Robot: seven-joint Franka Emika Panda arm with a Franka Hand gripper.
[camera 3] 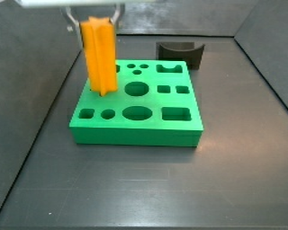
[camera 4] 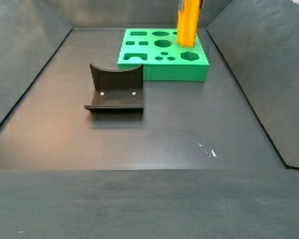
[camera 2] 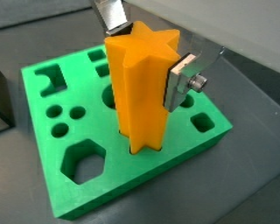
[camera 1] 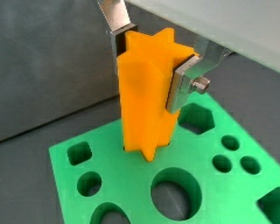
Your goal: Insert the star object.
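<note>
The star object (camera 1: 149,96), a tall bright orange prism with ridged sides, stands upright between my gripper's (camera 1: 152,59) silver fingers, and the gripper is shut on its upper part. It also shows in a wrist view (camera 2: 143,96) with the gripper (camera 2: 149,57) on it. Its lower end is at the top face of the green block (camera 1: 108,144) near one edge. The edge of the hole shows around it, but I cannot tell whether it has entered. In a side view the gripper (camera 3: 96,16) holds the prism (camera 3: 100,56) over the block's (camera 3: 111,130) left part. It also shows in a side view (camera 4: 189,23).
The green block (camera 4: 164,73) has several round, square and hexagonal holes in its top. A dark grey curved block (camera 3: 183,54) stands behind it, apart from it, and shows in a side view (camera 4: 115,91). Grey walls bound the dark floor.
</note>
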